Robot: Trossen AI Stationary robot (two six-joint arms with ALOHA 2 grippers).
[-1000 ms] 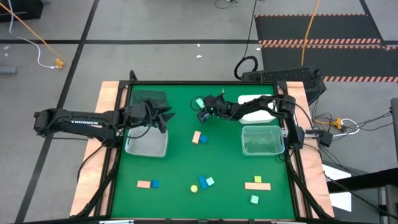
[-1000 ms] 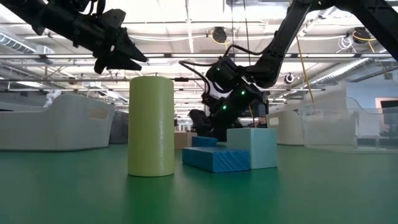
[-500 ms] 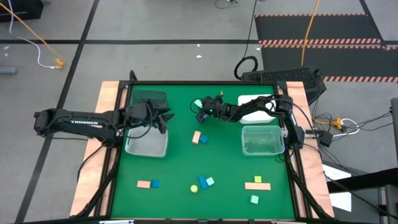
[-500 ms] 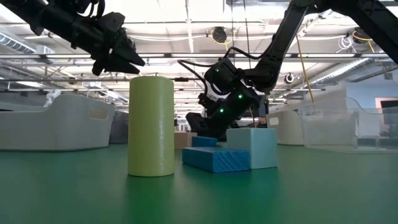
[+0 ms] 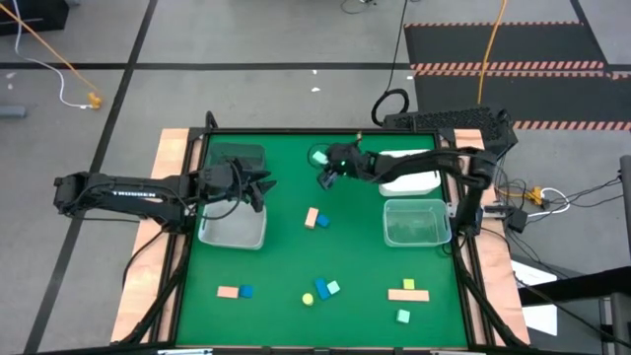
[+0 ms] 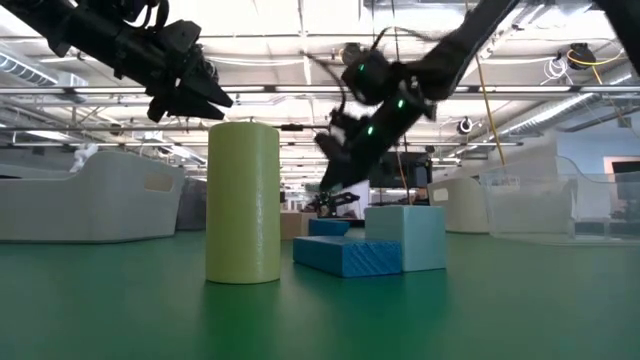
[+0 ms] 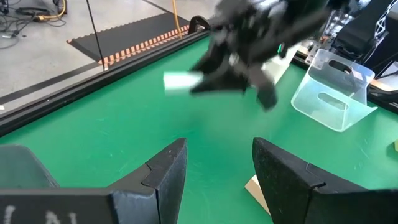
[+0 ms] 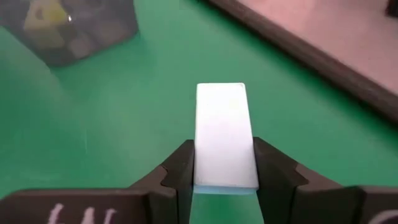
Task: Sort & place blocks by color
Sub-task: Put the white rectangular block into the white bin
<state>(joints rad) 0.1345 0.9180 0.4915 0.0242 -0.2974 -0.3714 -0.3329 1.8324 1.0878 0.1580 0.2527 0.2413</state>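
One mint block (image 8: 225,134) lifted since before | right jaws clamped | left jaws apart

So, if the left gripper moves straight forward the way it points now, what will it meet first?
Probably the right gripper, which holds a mint-green block in the air directly ahead of the left gripper. Depth and height are unclear, so it may pass underneath, over bare green table.

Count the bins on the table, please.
4: the dark bin and the greyish-white bin on the table's left side; the white bin and the right clear bin on its right side.
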